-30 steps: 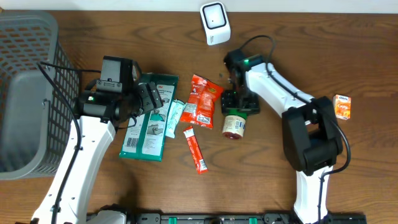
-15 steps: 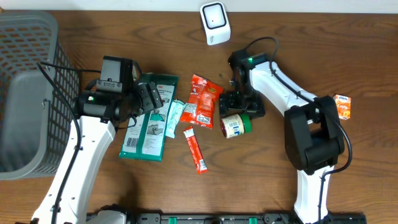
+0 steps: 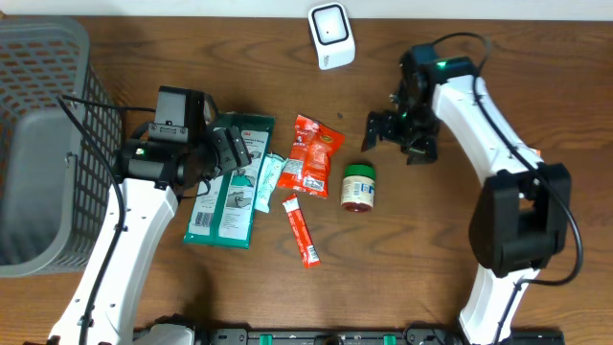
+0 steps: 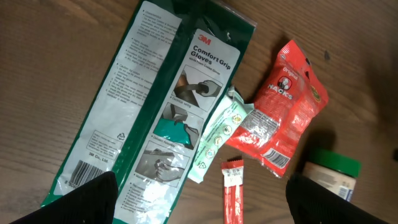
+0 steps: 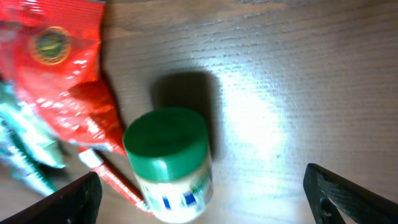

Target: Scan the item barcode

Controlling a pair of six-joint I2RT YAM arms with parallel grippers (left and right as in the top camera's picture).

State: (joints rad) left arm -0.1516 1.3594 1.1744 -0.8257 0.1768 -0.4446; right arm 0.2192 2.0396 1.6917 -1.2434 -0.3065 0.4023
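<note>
Tabletop [image 3: 421, 240] bears one jar [image 3: 359, 187], one glove pack [image 3: 230, 196], one scanner [image 3: 331, 35].

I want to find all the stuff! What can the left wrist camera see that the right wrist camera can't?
Only the left wrist camera shows the long green glove package clearly, with a barcode near its bottom corner. Only the right wrist camera shows a bright shiny patch on the table. Both show the jar with the green lid, the red snack bag, the thin red stick packet and, blurry in the right one, the pale green sachet.
</note>
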